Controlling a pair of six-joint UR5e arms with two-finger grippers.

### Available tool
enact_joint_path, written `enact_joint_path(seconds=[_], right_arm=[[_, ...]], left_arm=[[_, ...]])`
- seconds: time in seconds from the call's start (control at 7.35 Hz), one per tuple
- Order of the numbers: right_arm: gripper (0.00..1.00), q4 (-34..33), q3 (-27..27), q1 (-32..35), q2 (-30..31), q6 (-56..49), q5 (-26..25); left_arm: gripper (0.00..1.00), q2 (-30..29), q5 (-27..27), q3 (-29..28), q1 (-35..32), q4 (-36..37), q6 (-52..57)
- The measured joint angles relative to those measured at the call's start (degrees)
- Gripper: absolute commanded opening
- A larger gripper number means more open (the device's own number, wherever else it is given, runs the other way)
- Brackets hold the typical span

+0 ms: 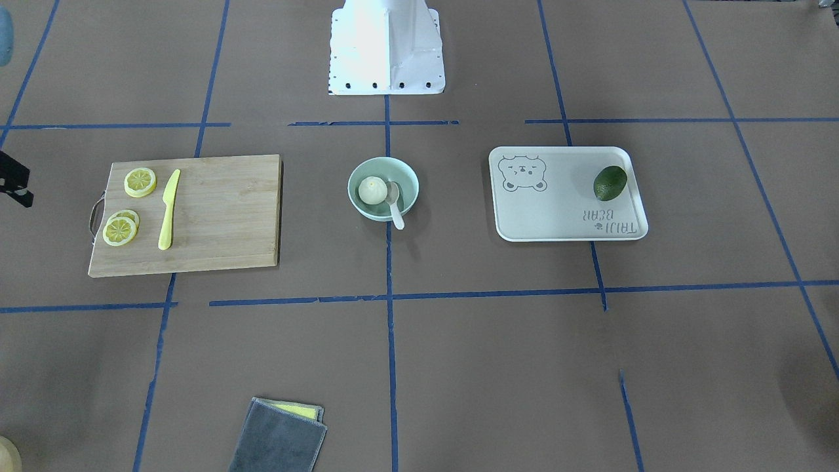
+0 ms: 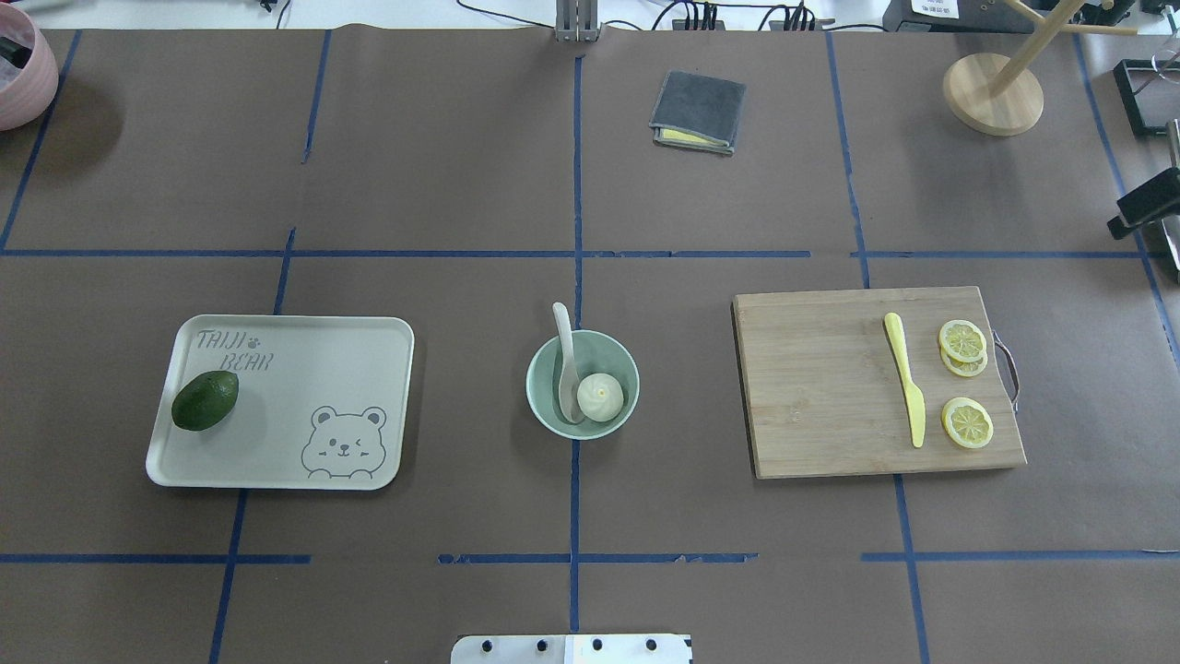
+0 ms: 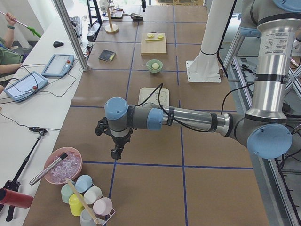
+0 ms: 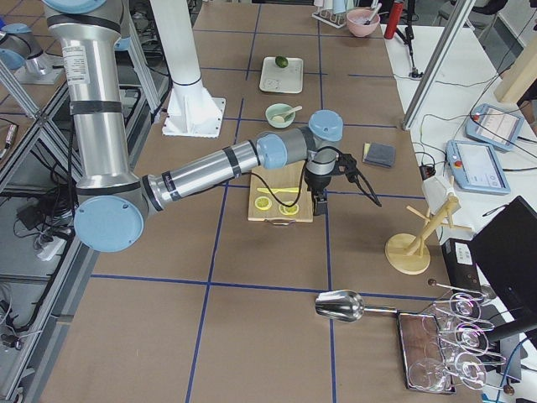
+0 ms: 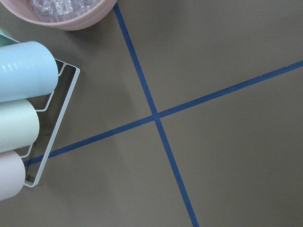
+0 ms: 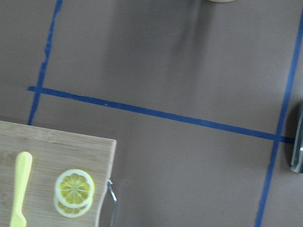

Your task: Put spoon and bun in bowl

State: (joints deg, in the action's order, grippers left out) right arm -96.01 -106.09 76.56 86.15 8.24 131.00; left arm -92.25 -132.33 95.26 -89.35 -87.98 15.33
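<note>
The pale mint-green bowl [image 2: 539, 406] stands at the table's centre, also in the front-facing view [image 1: 408, 173]. The white pleated bun [image 2: 600, 397] lies inside it. The off-white spoon [image 2: 562, 349] rests with its scoop in the bowl beside the bun and its handle over the far rim. My left gripper [image 3: 116, 151] hangs over the table's left end, far from the bowl; I cannot tell whether it is open. My right gripper [image 4: 318, 204] hovers past the cutting board's outer edge; only a black part of it shows at the overhead view's right edge [image 2: 1146, 205], and its state is unclear.
A wooden cutting board [image 2: 830, 387] on the right holds a yellow knife [image 2: 905, 378] and lemon slices [image 2: 966, 422]. A beige bear tray [image 2: 304, 369] on the left holds an avocado [image 2: 205, 400]. Farther off are a grey cloth [image 2: 698, 111], a wooden stand [image 2: 993, 92], a pink bowl [image 5: 66, 12] and racked cups [image 5: 23, 75].
</note>
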Motion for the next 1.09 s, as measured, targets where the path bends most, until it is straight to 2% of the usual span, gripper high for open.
enact_joint_path(seconds=[0.27,0.68,1.09], right_arm=[[1.00,0.0,4.4,6.4,2.5,-9.9,0.9],[1.00,0.4,12.6,14.4,3.3,-20.4,4.9],[1.00,0.6,14.8,16.7,3.3,-23.3,4.6]], left_arm=[[1.00,0.1,0.0,-0.2,-0.1,-0.1,0.3],[1.00,0.4,0.1,-1.6,-0.1,0.1,-0.1],[1.00,0.7,0.1,-2.1,-0.1,0.1,-0.3]])
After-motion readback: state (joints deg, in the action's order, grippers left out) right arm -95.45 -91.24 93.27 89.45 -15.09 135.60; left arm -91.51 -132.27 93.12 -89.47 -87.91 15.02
